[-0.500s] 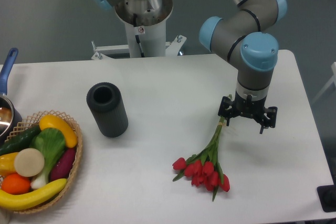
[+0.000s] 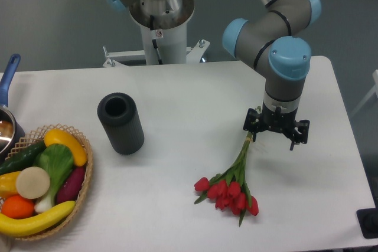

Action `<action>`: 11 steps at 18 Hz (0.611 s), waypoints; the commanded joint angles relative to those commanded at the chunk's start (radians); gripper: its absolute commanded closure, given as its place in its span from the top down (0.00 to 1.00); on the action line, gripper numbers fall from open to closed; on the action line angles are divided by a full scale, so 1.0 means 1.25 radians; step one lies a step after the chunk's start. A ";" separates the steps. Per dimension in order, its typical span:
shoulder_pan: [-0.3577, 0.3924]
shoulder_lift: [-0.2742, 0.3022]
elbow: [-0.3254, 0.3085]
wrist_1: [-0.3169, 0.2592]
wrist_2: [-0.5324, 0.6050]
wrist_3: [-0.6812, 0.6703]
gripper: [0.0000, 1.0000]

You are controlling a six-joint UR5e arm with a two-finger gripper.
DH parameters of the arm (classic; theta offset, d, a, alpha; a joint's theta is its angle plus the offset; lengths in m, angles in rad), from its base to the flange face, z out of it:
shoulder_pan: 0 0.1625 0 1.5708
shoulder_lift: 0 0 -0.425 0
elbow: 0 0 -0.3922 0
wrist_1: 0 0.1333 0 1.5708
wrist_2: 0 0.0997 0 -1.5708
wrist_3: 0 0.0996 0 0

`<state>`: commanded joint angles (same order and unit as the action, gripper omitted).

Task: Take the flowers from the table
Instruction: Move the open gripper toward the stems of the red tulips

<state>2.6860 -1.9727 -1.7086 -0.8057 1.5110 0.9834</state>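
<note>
Red flowers (image 2: 229, 188) flat on table (image 2: 177, 87), stem tips beside spread, empty claw (image 2: 276, 137).

Flowers (image 2: 229, 188) on table (image 2: 189, 92), end effector (image 2: 276, 129) beside stem tips, jaws spread.

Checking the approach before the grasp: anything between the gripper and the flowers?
Nothing visible. The gripper hangs right by the stem ends of the flowers, which lie flat on the table. The black cylinder and the vegetable basket sit well off to the side, clear of the path.
</note>
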 joint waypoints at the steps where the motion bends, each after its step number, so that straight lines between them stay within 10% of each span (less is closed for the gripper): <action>1: -0.001 0.001 -0.018 0.022 -0.004 -0.007 1.00; 11: -0.027 -0.001 -0.046 0.019 -0.001 -0.022 1.00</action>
<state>2.6524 -1.9742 -1.7656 -0.7823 1.5094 0.9557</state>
